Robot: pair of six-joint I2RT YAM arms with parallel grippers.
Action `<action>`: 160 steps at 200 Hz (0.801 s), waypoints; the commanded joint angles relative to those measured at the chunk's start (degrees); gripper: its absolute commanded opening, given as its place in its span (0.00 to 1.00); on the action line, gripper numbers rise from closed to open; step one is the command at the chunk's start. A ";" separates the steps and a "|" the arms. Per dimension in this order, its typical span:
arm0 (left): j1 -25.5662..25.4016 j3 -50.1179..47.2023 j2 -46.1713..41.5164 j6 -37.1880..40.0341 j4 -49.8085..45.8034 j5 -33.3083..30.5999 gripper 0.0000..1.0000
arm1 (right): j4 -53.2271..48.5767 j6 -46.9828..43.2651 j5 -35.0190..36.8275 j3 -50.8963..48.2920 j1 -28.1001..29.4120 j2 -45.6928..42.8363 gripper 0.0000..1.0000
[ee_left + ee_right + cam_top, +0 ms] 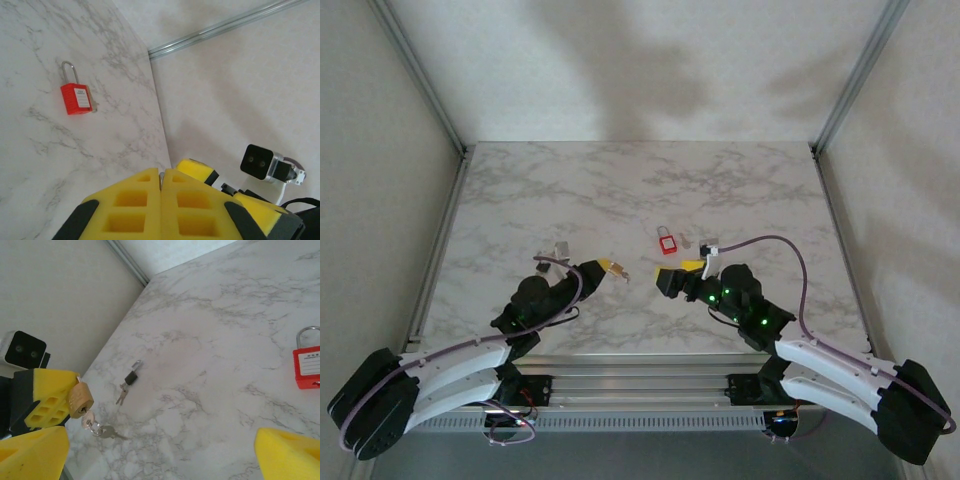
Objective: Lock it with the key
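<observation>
Firmly, the left jaws clamp a brass padlock [80, 399] between their yellow pads [47, 400], over the middle of the counter [620, 190]. A key [88, 418] sits in the padlock's underside, and a second key hangs from its ring. The right jaws stand wide apart and empty, close beside. A red padlock [666, 242] lies flat just beyond them. A black padlock [130, 378] with keys lies farther left.
</observation>
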 commanded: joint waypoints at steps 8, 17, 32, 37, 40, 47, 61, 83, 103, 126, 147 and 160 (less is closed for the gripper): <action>0.58 2.10 0.74 -1.41 6.20 1.95 0.00 | 3.94 1.16 -1.42 -0.82 -0.22 -1.16 0.89; 0.57 2.01 0.89 -1.66 6.55 2.24 0.00 | 4.26 1.50 -1.92 -0.95 -0.24 -0.85 0.84; 0.58 1.75 1.06 -1.91 6.93 2.33 0.00 | 4.94 2.24 -3.41 -0.74 -0.25 0.31 0.78; 0.58 1.61 1.08 -2.00 7.03 2.38 0.00 | 5.26 2.49 -3.88 -0.72 -0.22 0.81 0.76; 0.62 1.57 1.07 -2.09 7.18 2.34 0.00 | 5.54 2.83 -4.32 -0.69 -0.23 1.13 0.74; 0.62 1.46 1.09 -2.25 7.50 2.50 0.00 | 6.16 3.30 -5.14 -0.61 -0.19 1.92 0.72; 0.56 1.30 1.07 -2.57 8.05 2.88 0.00 | 7.79 4.25 -7.11 -0.45 -0.24 3.30 0.69; 0.18 1.04 1.16 -2.97 8.91 3.16 0.00 | 11.74 5.83 -11.62 -0.66 -0.25 5.74 0.67; -0.33 0.79 1.64 -3.14 9.70 3.12 0.00 | 15.10 7.10 -17.10 0.00 -0.19 8.49 0.62; -0.79 0.69 2.41 -3.32 10.62 3.29 0.00 | 18.17 8.28 -21.05 0.71 -0.16 11.66 0.58; -1.39 0.72 3.41 -3.50 11.73 3.45 0.00 | 20.90 8.83 -22.70 0.71 -0.24 13.54 0.55; -1.70 0.69 4.18 -3.67 12.58 3.65 0.00 | 21.55 8.95 -22.76 0.85 -0.19 14.18 0.53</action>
